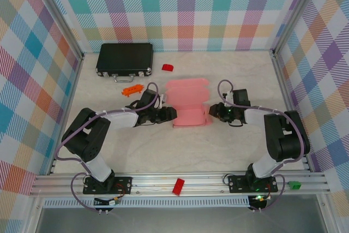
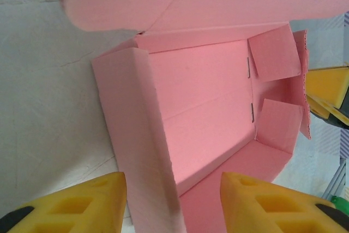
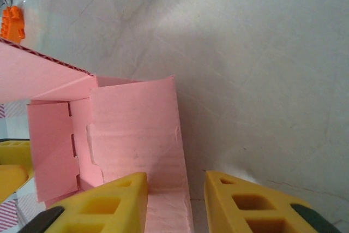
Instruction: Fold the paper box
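Note:
The pink paper box [image 1: 188,107] lies half formed in the middle of the table, its lid flap spread flat toward the back. In the left wrist view the paper box [image 2: 207,107] shows its floor, raised walls and two small inner tabs. My left gripper [image 1: 170,114] is open, and its jaws [image 2: 173,203] straddle the box's left side wall without touching it. My right gripper [image 1: 212,112] is at the box's right end. In the right wrist view a side flap of the paper box [image 3: 136,135] stands between its jaws [image 3: 175,203], close against one finger and apart from the other.
A black hard case [image 1: 124,58] lies at the back left, with a small red block [image 1: 167,67] beside it. An orange piece [image 1: 132,89] sits behind my left arm. Another red block [image 1: 178,186] rests on the front rail. Plaid walls close in three sides.

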Controlling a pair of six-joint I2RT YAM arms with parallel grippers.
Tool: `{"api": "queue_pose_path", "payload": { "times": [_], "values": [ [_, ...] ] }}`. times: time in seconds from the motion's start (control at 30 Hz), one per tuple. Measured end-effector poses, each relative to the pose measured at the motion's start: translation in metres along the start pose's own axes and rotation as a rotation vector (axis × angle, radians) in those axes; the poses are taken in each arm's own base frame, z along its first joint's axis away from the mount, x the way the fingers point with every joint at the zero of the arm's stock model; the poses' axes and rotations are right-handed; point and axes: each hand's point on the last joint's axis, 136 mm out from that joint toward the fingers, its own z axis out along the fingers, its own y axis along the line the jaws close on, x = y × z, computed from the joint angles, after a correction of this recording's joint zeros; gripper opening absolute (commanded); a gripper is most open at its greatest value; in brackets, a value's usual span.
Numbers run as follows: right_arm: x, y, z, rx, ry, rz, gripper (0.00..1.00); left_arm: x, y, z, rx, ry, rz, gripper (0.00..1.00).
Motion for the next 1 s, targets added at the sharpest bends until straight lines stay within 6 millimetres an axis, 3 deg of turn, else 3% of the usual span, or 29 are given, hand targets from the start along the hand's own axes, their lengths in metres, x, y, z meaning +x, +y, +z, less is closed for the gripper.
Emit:
{"api": "queue_pose_path", "payload": {
  "times": [0.5,1.0],
  "values": [
    [0.005,0.027,-0.001,-0.157,0.044,-0.03,0.28,0.003,0.003,0.007,0.005,0.019,-0.024,0.44],
    [0.02,0.02,0.01,-0.098,0.096,-0.044,0.25,0.003,-0.002,0.01,0.035,0.025,-0.025,0.4]
  ]
}}
